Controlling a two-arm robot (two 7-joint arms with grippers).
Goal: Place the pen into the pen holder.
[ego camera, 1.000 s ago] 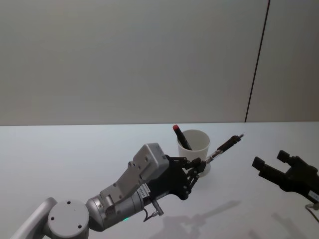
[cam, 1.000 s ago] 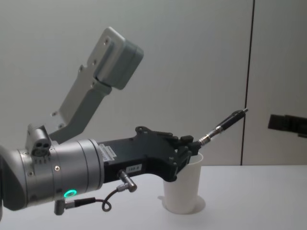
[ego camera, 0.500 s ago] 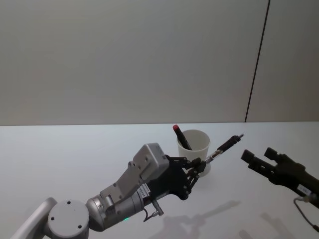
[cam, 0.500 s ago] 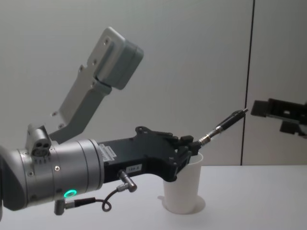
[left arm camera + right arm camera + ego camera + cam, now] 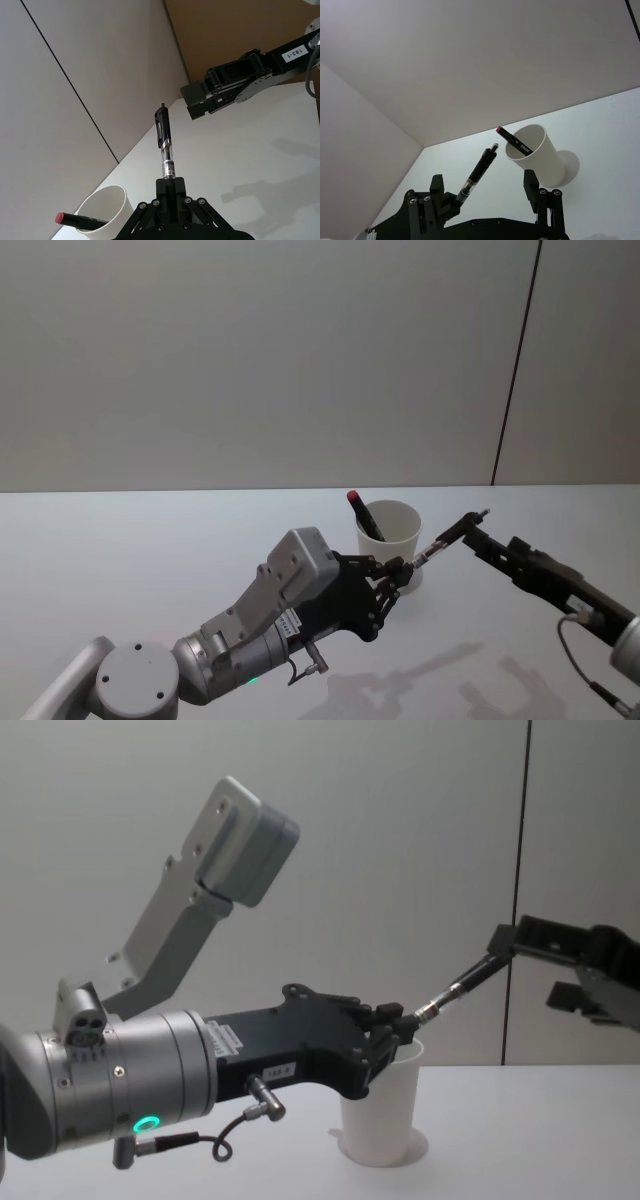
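Our left gripper (image 5: 398, 575) pinches the pen (image 5: 447, 537) by its tip, just beside the paper cup (image 5: 391, 540); its long axis slants up toward our right gripper (image 5: 473, 537), whose fingers are spread around the free end.

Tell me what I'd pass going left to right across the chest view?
Left claw pinching the raised pen → white paper cup below it → right claw, open, at the pen's far end.

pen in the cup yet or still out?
Out. The left hand holds the pen tilted in the air beside the pen holder; its button end points away.
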